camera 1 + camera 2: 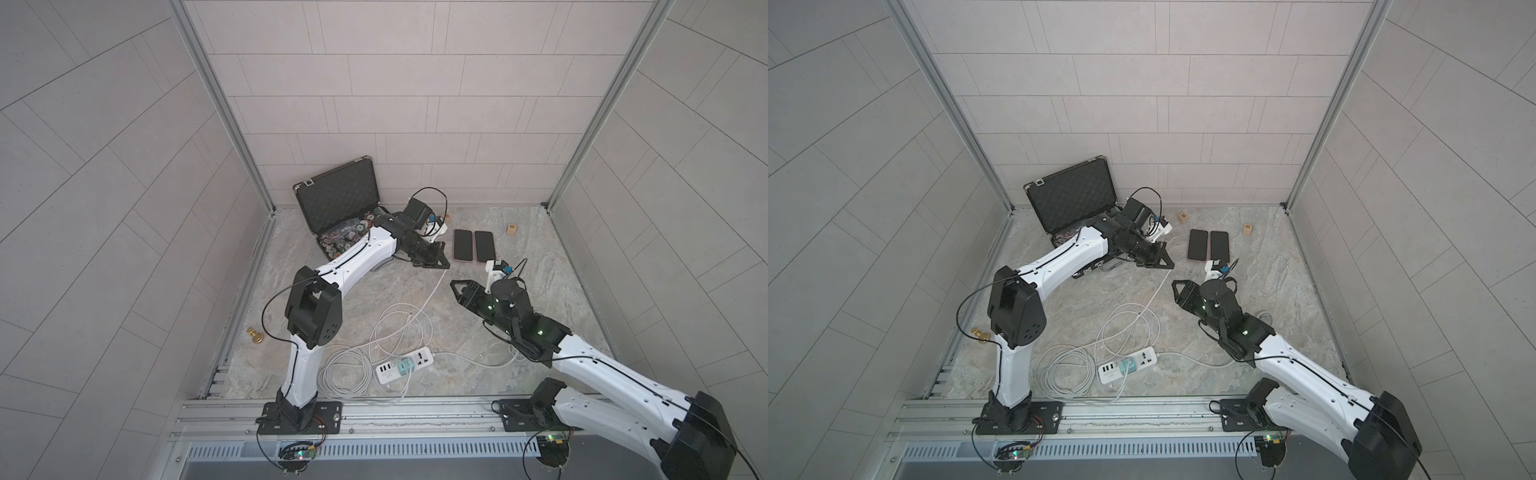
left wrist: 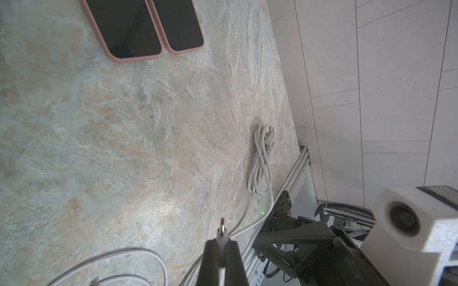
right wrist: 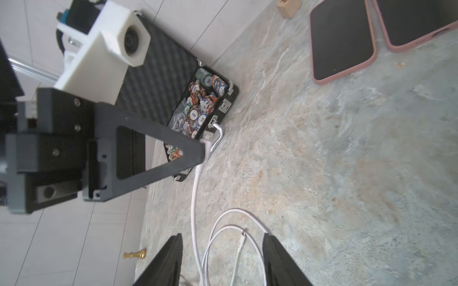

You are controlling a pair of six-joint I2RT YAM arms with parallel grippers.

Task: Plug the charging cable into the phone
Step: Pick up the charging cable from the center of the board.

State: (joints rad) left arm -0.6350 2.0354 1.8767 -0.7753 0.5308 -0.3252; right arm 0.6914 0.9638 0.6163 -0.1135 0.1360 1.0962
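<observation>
The left gripper point(image 2: 221, 244) is clenched on the plug point(image 2: 222, 229) of the charging cable point(image 1: 434, 291), near two pink-cased phones point(image 1: 463, 244) lying side by side on the table point(image 1: 561, 299). The right gripper point(image 3: 222, 236) hangs released, jaws apart, over slack cable loops. An open chip case point(image 1: 338, 199) stands behind the left arm.

A stone-patterned grey and beige worktop point(image 1: 561, 282) carries everything. Toward its far edge a dark-screened phone in a pink case point(image 1: 463, 244) lies flat, just beside a second pink-cased phone point(image 1: 484, 246). One small wooden block point(image 1: 511, 230) and another wooden block point(image 1: 1182, 217) sit near them. An open black case with grey foam lining point(image 1: 336, 203) stands in the far left corner. Near the front a white power strip point(image 1: 405, 365) lies among loops of white charging cable point(image 3: 193, 203) and a loose grey cord coil point(image 1: 325, 374). A tied bundle of pale cord point(image 2: 262, 158) lies near the worktop's right edge.
</observation>
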